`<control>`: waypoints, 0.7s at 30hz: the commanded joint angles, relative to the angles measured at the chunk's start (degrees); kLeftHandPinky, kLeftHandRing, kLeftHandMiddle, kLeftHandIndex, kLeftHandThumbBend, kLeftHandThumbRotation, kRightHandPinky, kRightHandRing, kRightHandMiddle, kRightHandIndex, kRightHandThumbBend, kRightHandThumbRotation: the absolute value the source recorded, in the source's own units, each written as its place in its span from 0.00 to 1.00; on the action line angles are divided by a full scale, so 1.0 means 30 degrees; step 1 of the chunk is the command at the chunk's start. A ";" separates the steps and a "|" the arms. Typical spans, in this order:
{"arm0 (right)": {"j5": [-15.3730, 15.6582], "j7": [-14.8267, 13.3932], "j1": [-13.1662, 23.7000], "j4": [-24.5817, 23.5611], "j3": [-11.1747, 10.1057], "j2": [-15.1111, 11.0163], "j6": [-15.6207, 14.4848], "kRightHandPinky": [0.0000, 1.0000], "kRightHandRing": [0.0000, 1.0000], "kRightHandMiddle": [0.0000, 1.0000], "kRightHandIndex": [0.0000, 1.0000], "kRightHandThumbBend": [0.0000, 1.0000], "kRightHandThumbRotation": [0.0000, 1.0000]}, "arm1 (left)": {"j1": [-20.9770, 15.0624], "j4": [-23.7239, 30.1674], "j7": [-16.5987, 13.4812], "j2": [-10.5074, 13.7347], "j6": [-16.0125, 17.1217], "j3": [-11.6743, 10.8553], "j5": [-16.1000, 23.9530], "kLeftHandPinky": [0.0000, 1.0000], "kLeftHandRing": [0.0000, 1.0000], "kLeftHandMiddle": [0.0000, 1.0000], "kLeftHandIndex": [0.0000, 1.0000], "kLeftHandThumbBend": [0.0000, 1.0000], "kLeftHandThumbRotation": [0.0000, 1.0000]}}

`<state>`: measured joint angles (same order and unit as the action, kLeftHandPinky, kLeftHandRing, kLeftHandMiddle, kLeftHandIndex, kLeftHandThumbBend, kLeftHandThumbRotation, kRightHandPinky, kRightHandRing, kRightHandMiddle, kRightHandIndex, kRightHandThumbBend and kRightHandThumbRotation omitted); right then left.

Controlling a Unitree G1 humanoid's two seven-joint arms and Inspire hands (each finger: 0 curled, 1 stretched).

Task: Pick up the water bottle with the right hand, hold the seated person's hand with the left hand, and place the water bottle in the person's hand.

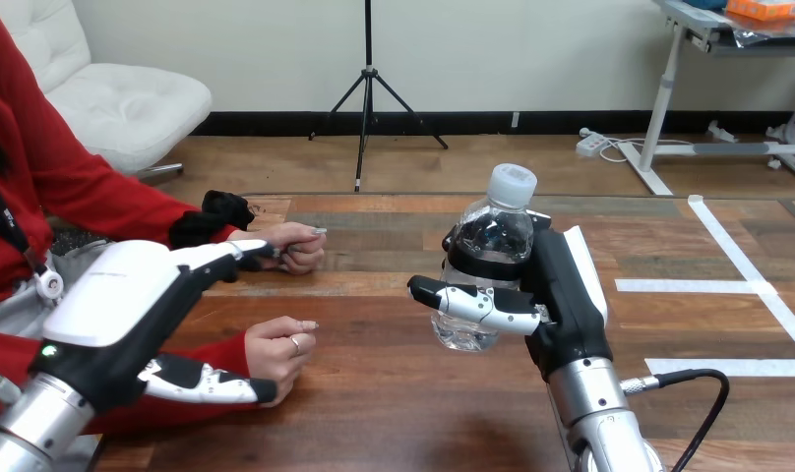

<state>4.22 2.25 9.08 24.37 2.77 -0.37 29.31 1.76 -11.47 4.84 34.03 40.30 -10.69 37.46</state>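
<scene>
My right hand is shut on the clear water bottle with a white cap, thumb across its front and fingers round its back. The bottle is held upright above the table's middle; its base is clear of the wood. My left hand is at the left, open, with its fingers stretched toward the person's farther hand, a loose fist on the table. Its thumb lies along the near side of the person's nearer hand, which rests curled on the table. My fingers are not curled round either hand.
The wooden table has white tape lines on its right part. The person sits at the left side, with both red-sleeved forearms on the table. Bare wood lies between the person's hands and the bottle.
</scene>
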 commanded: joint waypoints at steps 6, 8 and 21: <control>-0.0454 0.0073 0.0506 -0.1695 -0.0269 -0.0068 0.0142 0.24 0.29 0.35 0.38 0.85 0.05 | -0.1836 -0.0898 -0.0812 0.1980 -0.0035 0.0657 0.0145 0.65 0.74 0.81 0.84 1.00 0.41; -0.0484 0.0105 0.0477 -0.1771 -0.0296 -0.0064 0.0136 0.23 0.29 0.35 0.38 0.85 0.05 | -0.1888 -0.1062 -0.0737 0.2202 -0.0128 0.0772 0.0116 0.66 0.75 0.81 0.85 1.00 0.43; -0.0859 0.0391 0.0267 -0.2602 -0.0458 -0.0141 -0.0297 0.24 0.30 0.35 0.39 0.83 0.03 | -0.2425 -0.1987 -0.0102 0.4182 -0.1059 0.2025 0.1506 0.73 0.80 0.85 0.88 1.00 0.47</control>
<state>2.82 3.33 7.80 21.60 1.98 -0.47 28.48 -1.66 -16.48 4.55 43.09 38.35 -6.75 39.95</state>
